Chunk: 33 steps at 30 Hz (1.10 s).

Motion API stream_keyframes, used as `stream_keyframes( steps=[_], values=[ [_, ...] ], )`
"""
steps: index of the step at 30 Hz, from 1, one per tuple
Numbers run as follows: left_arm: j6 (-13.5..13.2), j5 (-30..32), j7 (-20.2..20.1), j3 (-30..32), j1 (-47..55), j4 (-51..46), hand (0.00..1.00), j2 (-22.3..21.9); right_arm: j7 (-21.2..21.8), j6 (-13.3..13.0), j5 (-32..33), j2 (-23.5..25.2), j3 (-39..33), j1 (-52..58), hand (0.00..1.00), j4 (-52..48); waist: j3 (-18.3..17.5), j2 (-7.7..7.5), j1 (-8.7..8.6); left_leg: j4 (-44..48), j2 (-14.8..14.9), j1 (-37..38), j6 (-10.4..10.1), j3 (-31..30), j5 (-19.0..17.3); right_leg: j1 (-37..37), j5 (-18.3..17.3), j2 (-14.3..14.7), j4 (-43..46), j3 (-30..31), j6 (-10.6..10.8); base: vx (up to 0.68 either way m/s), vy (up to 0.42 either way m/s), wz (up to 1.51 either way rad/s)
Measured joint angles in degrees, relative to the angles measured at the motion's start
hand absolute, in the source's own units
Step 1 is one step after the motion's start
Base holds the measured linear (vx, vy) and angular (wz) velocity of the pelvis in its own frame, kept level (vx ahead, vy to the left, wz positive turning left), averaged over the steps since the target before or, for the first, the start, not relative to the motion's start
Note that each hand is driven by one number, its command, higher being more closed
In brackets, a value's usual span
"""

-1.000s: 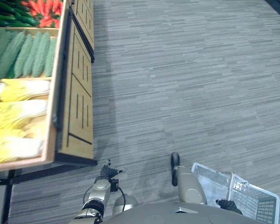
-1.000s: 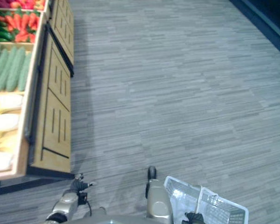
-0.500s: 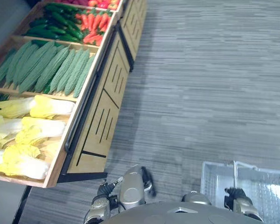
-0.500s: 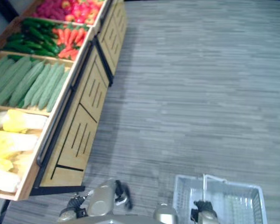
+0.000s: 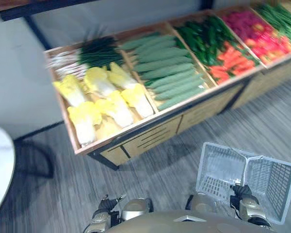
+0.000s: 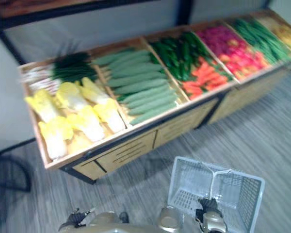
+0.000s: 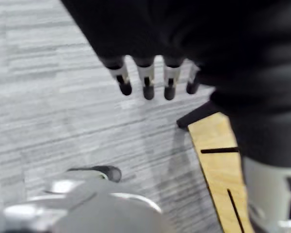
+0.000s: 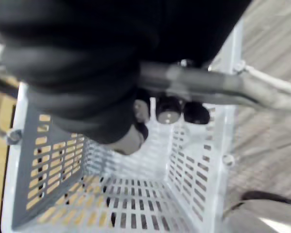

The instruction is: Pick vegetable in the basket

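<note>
**Basket Held, Nothing Picked**

Curls right hand round the handle of the empty basket; leaves left hand slack, holding nothing. Calls for taking a cabbage, packed close on the stand, round its firm middle: probably light, leafy, bruisable. Shows finger curl by wrist view, cabbage by eye views.

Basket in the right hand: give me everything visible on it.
The pale grey plastic basket is rectangular, with slotted walls and bottom and a thin grey metal handle across its top. It looks empty. It hangs above the grey striped floor, in front of the wooden vegetable stand and apart from it. The right hand has its fingers curled round the handle; nothing else touches it.
</note>
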Motion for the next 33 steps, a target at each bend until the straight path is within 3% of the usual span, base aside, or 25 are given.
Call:
stream_keyframes(
  steps=[1, 2, 3, 4, 5, 6, 11, 15, 19, 25, 30, 33],
  values=[
    [-0.2, 0.0, 0.0, 0.0, -0.2, -0.1, 0.00, 0.4, 0.0, -0.1, 0.1, 0.4, 0.1, -0.1, 1.00, 0.1, -0.1, -0.95, -0.03, 0.0, -0.5, -0.9, -0.6, -2.4, -0.4, 0.0, 0.6, 0.4, -4.4, 5.8, 0.2, 0.22, -0.677, 2.08],
    [-0.5, 0.1, 0.0, 0.0, -0.3, -0.1, 0.00, 2.6, 0.0, -0.3, 0.2, 1.7, -0.2, -0.3, 1.00, 1.0, -0.2, -4.36, -0.03, 0.5, -2.4, -2.6, -2.4, -7.2, -0.3, 0.6, 3.1, 0.4, -10.2, 14.4, 2.4, 0.14, -0.610, 2.09],
    [-0.4, 0.1, -0.1, -1.1, -1.3, 0.4, 0.00, 1.6, -0.1, -0.2, 1.3, 1.4, -2.0, -0.7, 1.00, 2.3, 0.1, -2.28, 0.28, 0.9, -1.5, -3.7, -3.9, -10.4, 0.4, 0.8, 1.3, 2.1, -8.7, 12.8, 0.5, 0.17, -0.510, 1.93],
    [-0.6, 0.2, -0.1, -1.2, -1.1, -0.1, 0.00, 0.8, -0.3, 0.0, 1.3, 1.1, -2.6, -0.8, 1.00, 2.1, 0.0, -0.96, 0.65, 1.2, -1.6, -4.3, -4.2, -10.9, 0.7, 1.1, 1.3, 3.0, -8.5, 12.7, -0.1, 0.17, -0.357, 1.42],
    [-0.4, 0.5, -0.1, -1.0, -0.6, -0.1, 0.00, 0.0, -0.3, -0.1, 1.5, 0.4, -2.9, -1.0, 1.00, 2.0, 0.3, 1.39, 1.00, 0.8, -1.1, -4.1, -4.3, -11.4, 1.4, 1.8, 1.6, 4.4, -7.5, 9.7, -2.2, 0.23, -0.340, 1.22],
    [-0.4, 0.6, 0.0, -0.2, -0.2, 0.2, 0.00, -0.4, -0.3, 0.2, 2.4, 0.5, -3.8, -1.3, 1.00, 2.4, 0.2, 2.41, 1.18, -0.4, 0.5, -3.9, -5.8, -12.5, 2.4, 2.6, 1.1, 5.4, -6.4, 7.1, -3.1, 0.19, -0.267, 1.24],
    [-0.5, 0.4, 0.1, 3.2, -0.8, -0.6, 0.00, -2.3, -0.2, 0.8, 3.4, 2.3, -4.0, 0.4, 1.00, 2.2, 0.2, 2.56, 1.84, 0.7, 3.0, -3.3, -6.7, -12.6, 4.2, 9.5, 1.1, 7.2, -8.4, 1.0, -3.1, 0.14, -0.187, 0.93],
    [-0.5, -0.1, 0.5, 3.6, -1.5, -0.7, 0.00, -1.8, -0.3, 0.9, 3.4, 2.8, -4.8, 0.5, 1.00, 2.0, -0.4, 2.70, 2.19, -3.8, 3.4, -1.7, -6.3, -3.3, 6.7, 10.8, 1.1, 6.3, -10.9, 0.4, -3.2, 0.05, 0.010, 0.19],
    [-0.3, -1.2, 1.3, 5.9, -2.4, -2.8, 0.00, -0.6, -0.3, 0.9, 3.5, 3.8, -7.7, 0.7, 1.00, 1.8, -0.9, 2.50, 1.77, -6.2, 3.3, 0.4, -6.2, -1.8, 7.0, 12.2, 2.0, 6.1, -13.5, 0.7, -4.5, 0.00, 0.029, -0.19],
    [-1.6, -7.1, 5.0, 6.0, -8.3, -16.9, 0.00, 5.9, -0.5, -0.6, 3.5, 5.9, -7.3, 2.8, 1.00, -0.3, -1.7, 2.07, 1.04, -9.8, 3.7, 0.9, -6.1, 2.3, 9.0, 10.5, 3.7, 6.6, -16.3, 3.5, -5.6, -0.08, 0.013, -0.29],
    [-2.8, -3.8, 9.7, 5.8, -13.2, -28.1, 0.00, 11.4, -0.9, -1.5, 3.5, 6.1, -4.7, 3.8, 1.00, -1.9, -1.8, 1.95, -0.38, -10.7, 3.9, 1.6, -5.8, 7.2, 9.8, 8.3, 6.3, 7.2, -16.9, 7.6, -5.2, -0.13, 0.014, -0.48],
    [-3.1, -1.8, 10.4, 5.8, -16.8, -30.8, 0.00, 15.6, -1.0, -1.5, 3.4, 6.0, -3.8, 5.4, 1.00, -2.8, -1.9, 1.88, -1.04, -10.8, 3.5, 2.1, -5.7, 7.8, 9.9, 8.5, 6.7, 6.9, -16.8, 8.2, -4.9, -0.13, 0.013, -0.14]
  ],
)
